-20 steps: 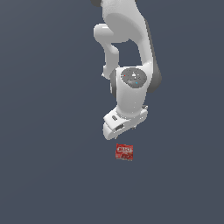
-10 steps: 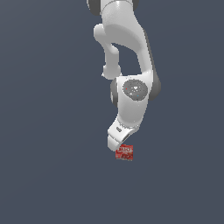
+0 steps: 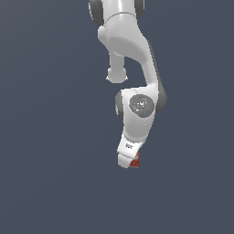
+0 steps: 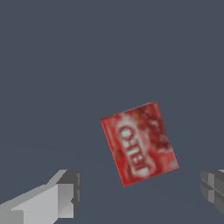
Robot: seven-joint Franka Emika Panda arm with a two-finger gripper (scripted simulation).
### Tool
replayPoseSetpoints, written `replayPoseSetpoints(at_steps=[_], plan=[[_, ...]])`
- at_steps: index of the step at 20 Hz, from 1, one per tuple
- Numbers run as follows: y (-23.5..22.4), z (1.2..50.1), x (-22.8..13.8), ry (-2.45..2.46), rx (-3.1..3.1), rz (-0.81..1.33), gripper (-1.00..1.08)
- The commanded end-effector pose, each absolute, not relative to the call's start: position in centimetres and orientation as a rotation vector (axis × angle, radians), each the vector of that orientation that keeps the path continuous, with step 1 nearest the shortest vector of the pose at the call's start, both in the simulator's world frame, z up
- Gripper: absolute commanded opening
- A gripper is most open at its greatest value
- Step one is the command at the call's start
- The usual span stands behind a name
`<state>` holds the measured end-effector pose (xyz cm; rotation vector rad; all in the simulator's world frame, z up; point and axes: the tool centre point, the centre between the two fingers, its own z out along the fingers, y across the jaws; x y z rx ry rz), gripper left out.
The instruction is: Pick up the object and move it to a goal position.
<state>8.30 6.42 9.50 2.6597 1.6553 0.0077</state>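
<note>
The red block lay flat on the dark grey table, its white label mark facing up and its edges skewed to the pincer's fingers. The pincer hung above it, spread wide and released, one finger at about eight o'clock of the block and the other at four o'clock, neither touching. In the exterior view the arm's hand covered most of the block.

Arm glossy white plastic-like; block matt red w/ mottled print; floor flat matt grey.
</note>
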Motion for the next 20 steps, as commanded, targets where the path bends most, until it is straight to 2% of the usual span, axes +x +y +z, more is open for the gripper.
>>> replayPoseSetpoints(at_steps=[1,20], plan=[[6.4,8.9,8.7,1.750,2.600,0.005,1.00],[6.4,6.5,9.9,2.068,2.365,0.000,1.00]])
